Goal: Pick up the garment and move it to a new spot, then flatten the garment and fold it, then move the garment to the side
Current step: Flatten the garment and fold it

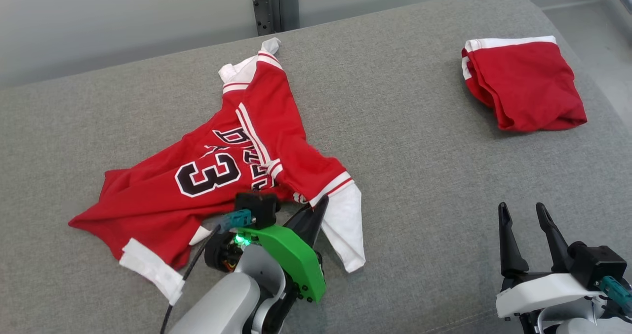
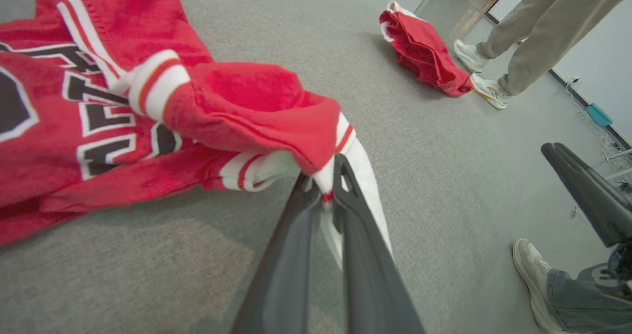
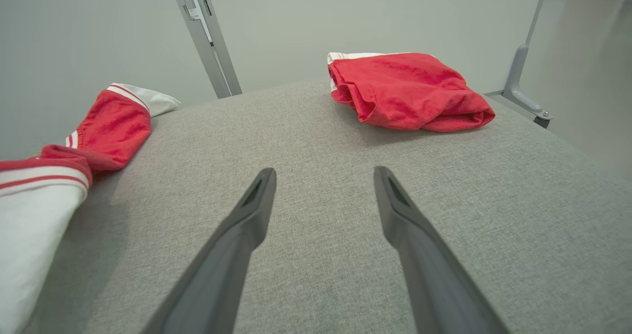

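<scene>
Crumpled red jersey [image 1: 212, 176], white trim, black 3, on grey fabric table [image 1: 405, 141], 8 o'clock of centre; long axis 8-to-1 o'clock, white sleeve end [image 1: 345, 225] pointing 5 o'clock. Left gripper [image 2: 323, 188] clamped on that sleeve end. Right gripper [image 1: 522, 210] at 4 o'clock, jaws apart, empty.

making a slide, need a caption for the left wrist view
Left gripper shut on the white cuff of a crumpled red jersey on grey fabric surface.

We could not read the lettering on the jersey [image 1: 158, 195], folded under a sleeve. The left wrist view cut one person [image 2: 538, 27] off at the thighs, a second person [image 2: 548, 284] to a shoe and hem. A green cover [image 1: 291, 260] hid most of the left gripper [image 1: 323, 201].
</scene>
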